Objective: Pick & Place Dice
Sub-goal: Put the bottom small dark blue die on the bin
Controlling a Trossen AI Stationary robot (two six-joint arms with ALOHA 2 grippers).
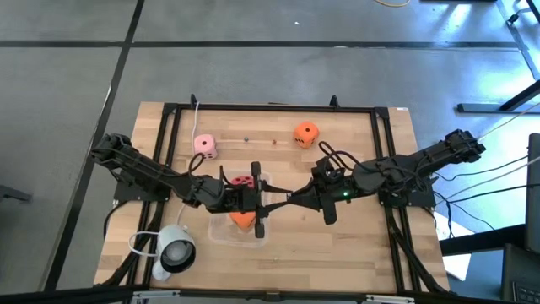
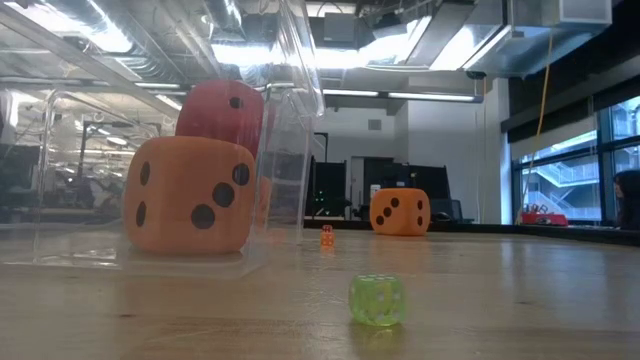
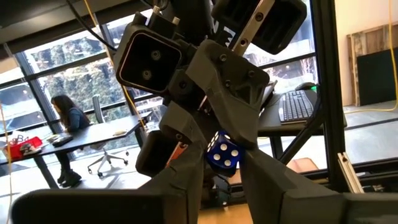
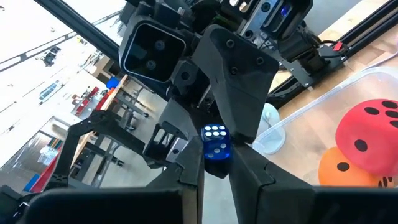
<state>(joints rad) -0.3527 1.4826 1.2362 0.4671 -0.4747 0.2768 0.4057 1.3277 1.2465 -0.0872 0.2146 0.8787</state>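
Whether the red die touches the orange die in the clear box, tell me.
Touching. Low view: the red die rests on the orange die, no gap between them.

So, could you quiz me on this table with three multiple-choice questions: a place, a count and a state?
1. The red die is: A in the clear tub; B on the floor; C on an arm.
2. Big dice outside the tub: A none; B two; C five.
3. The small blue die is: A lying on the table; B held up in the air; C in the tub.

A: tub walls surround it.
B: pink die and orange die.
B: it sits where left gripper and right gripper meet.
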